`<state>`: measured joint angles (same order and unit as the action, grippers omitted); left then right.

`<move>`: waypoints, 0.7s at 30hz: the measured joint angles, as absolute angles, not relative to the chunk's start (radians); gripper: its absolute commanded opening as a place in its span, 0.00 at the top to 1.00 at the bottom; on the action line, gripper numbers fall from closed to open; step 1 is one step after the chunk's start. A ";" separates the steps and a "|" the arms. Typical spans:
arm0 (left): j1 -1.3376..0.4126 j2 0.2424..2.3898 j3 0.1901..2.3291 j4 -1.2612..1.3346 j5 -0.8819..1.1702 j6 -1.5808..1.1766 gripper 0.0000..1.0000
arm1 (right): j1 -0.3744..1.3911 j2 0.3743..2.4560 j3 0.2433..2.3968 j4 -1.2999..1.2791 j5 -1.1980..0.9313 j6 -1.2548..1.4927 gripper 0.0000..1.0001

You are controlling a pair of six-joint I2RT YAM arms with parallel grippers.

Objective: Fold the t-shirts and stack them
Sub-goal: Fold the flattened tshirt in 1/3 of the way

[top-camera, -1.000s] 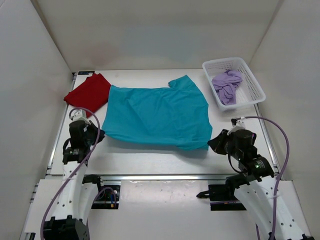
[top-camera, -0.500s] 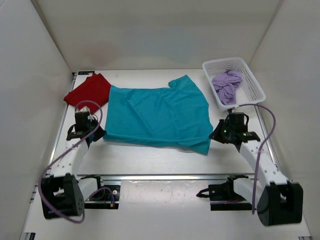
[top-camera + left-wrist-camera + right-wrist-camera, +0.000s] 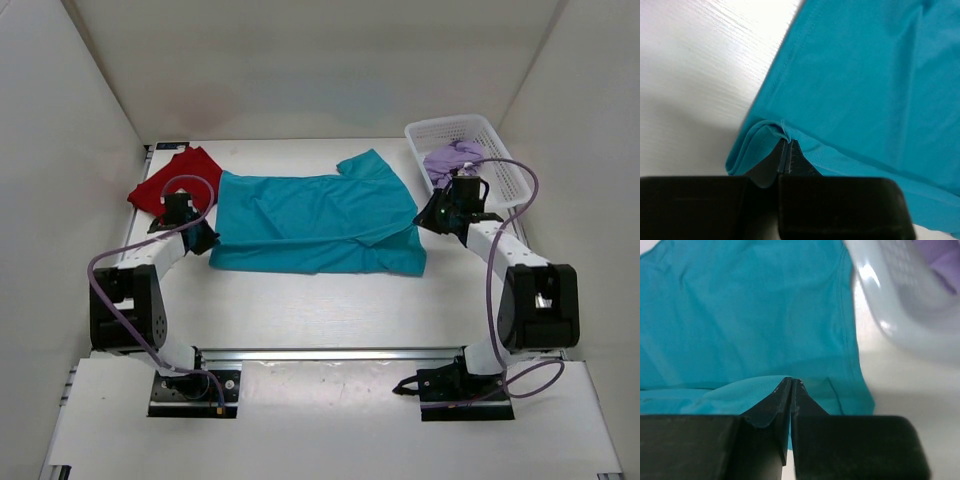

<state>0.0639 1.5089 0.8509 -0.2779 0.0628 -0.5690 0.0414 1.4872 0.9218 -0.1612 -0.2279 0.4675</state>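
Note:
The teal-blue t-shirt (image 3: 310, 215) lies spread on the table, its near hem folded up over its middle. My left gripper (image 3: 203, 238) is shut on the shirt's left hem corner (image 3: 771, 134). My right gripper (image 3: 424, 217) is shut on the right hem corner (image 3: 765, 390). The dark red t-shirt (image 3: 175, 178) lies at the far left, partly under the teal one. The pale lavender t-shirt (image 3: 450, 158) sits crumpled in the white basket (image 3: 510, 170).
The basket stands at the far right corner, just behind my right arm; its rim shows in the right wrist view (image 3: 900, 315). White walls close in the table on three sides. Bare table lies between the shirt and the arm bases.
Both grippers have carried the teal shirt's near hem away from the bases toward the far side, folding the lower part over the upper part. Both arms are stretched out further.

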 measured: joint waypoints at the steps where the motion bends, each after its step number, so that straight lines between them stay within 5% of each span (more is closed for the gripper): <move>1: 0.064 1.525 0.855 -0.273 0.060 -0.570 1.00 | 0.038 1.512 0.938 -0.154 -0.232 0.467 0.99; 5: 0.070 1.568 0.860 -0.261 0.057 -0.579 1.00 | 0.030 1.636 1.024 -0.134 -0.251 0.464 0.99; 8: 0.076 1.580 0.860 -0.251 0.054 -0.588 0.88 | 0.038 1.711 1.076 -0.122 -0.253 0.459 0.98; 10: 0.080 1.578 0.860 -0.244 0.056 -0.588 0.52 | 0.045 1.738 1.095 -0.115 -0.254 0.461 0.87; 12: 0.090 1.564 0.858 -0.234 0.056 -0.597 0.37 | 0.052 1.744 1.097 -0.105 -0.255 0.466 0.64; 16: 0.120 1.478 0.845 -0.234 0.046 -0.599 0.43 | 0.073 1.684 1.070 -0.081 -0.238 0.466 0.58; 19: 0.133 1.352 0.796 -0.223 0.046 -0.593 0.51 | 0.099 1.533 0.969 -0.043 -0.213 0.475 0.89; 21: 0.123 1.244 0.715 -0.200 0.049 -0.596 0.54 | 0.120 1.390 0.856 0.001 -0.199 0.496 1.00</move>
<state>0.1226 1.2442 0.7155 -0.2005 0.0490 -0.5961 0.1200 1.3903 0.8562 0.0006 -0.1993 0.4961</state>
